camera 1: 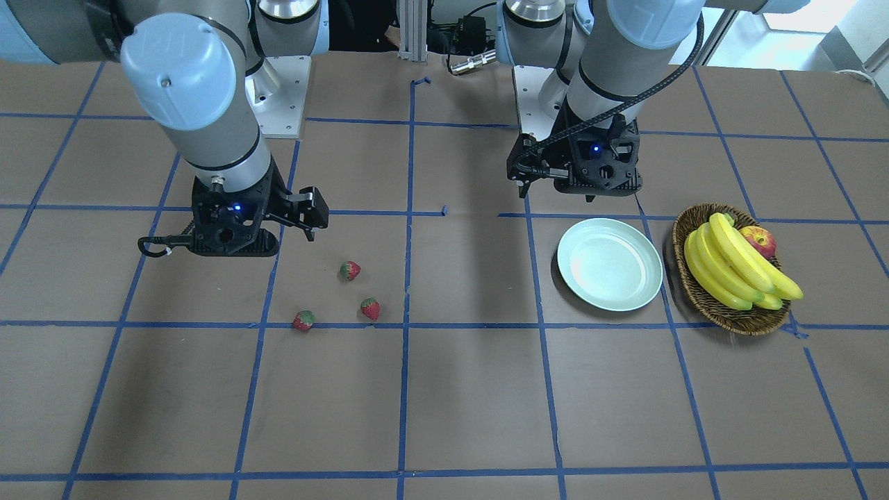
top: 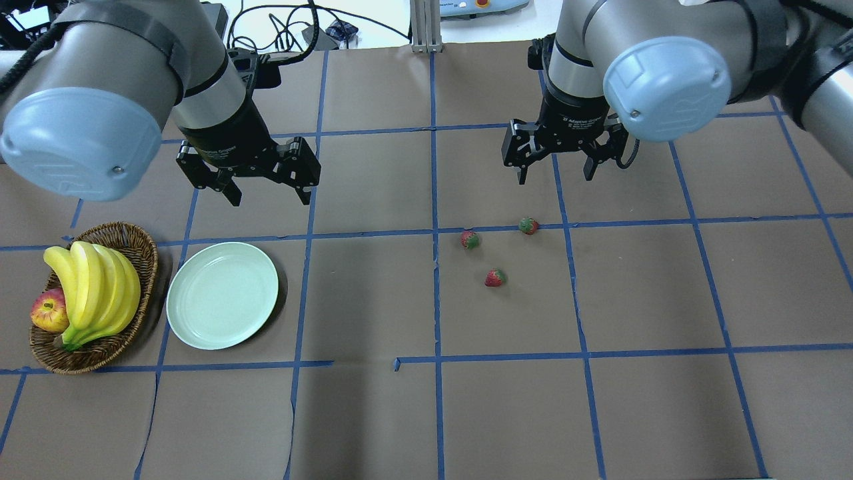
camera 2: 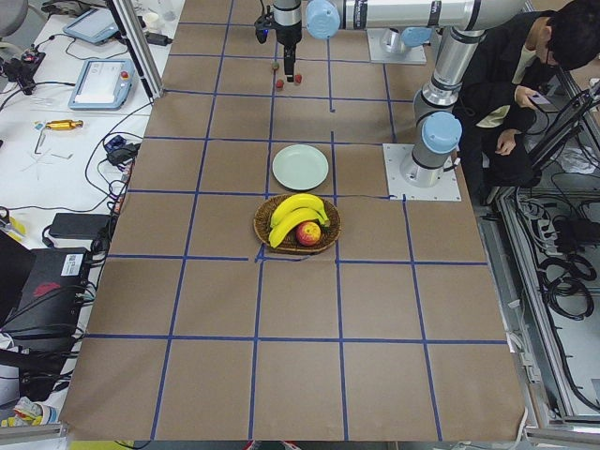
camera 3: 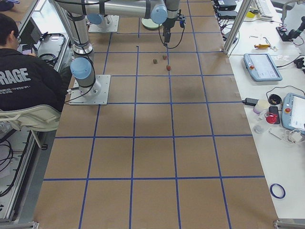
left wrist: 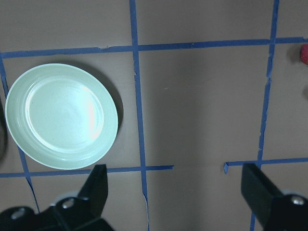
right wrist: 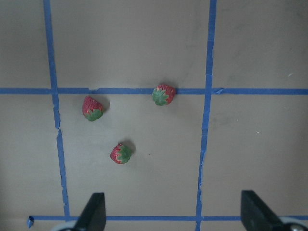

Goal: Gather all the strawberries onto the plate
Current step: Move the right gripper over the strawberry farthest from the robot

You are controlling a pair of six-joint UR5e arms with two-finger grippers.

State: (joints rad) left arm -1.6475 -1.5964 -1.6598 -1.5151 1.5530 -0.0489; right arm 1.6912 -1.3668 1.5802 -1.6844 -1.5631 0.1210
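Brown-papered table, blue grid. Right gripper: spread, empty; three strawberries loose at its 7 o'clock, overhead. Left gripper: spread, empty; plate, bare, at its 7 o'clock. Step: first pick not begun; next likely right descent over one berry

Seen from the left gripper: its two dark fingers enter at the lower edge, spread wide with nothing between them. The pale green plate, with nothing on it, lies on the brown paper table just ahead of the finger at the view's left. Blue tape lines cross under the claw. A red strawberry, cut off by the frame's edge, shows far ahead of the other finger.
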